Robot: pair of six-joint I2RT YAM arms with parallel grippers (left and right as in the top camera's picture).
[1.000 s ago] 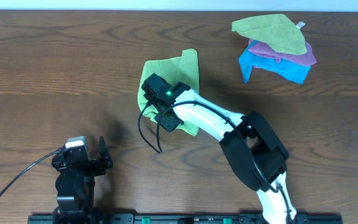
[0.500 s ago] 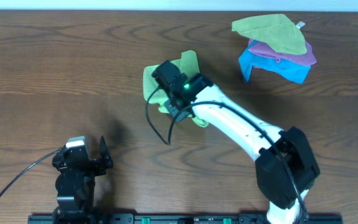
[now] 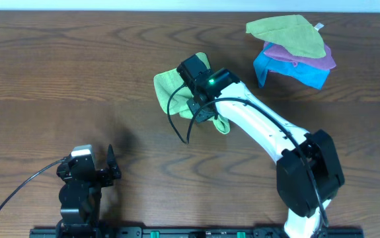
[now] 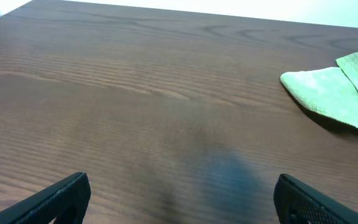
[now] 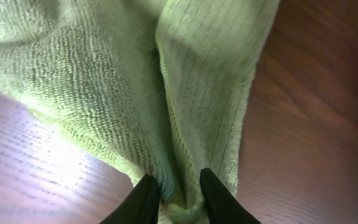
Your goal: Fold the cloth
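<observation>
The lime-green cloth (image 3: 170, 90) lies bunched near the table's middle, partly under my right arm. My right gripper (image 3: 206, 109) is shut on a pinched fold of the cloth (image 5: 135, 81), which hangs forward from the fingertips (image 5: 180, 190) over the wood. A tail of it shows below the wrist in the overhead view. My left gripper (image 4: 179, 199) is open and empty, low over bare wood at the front left (image 3: 84, 175). The cloth's left edge (image 4: 334, 90) shows at the far right of the left wrist view.
A pile of cloths sits at the back right: a second green cloth (image 3: 289, 33) on top, a purple one (image 3: 302, 56) under it and a bright blue one (image 3: 289, 69) at the bottom. The table is dark wood.
My right gripper has moved right and away from me with the cloth in it, dragging the cloth's near part along and bunching it. The left arm has not moved.
</observation>
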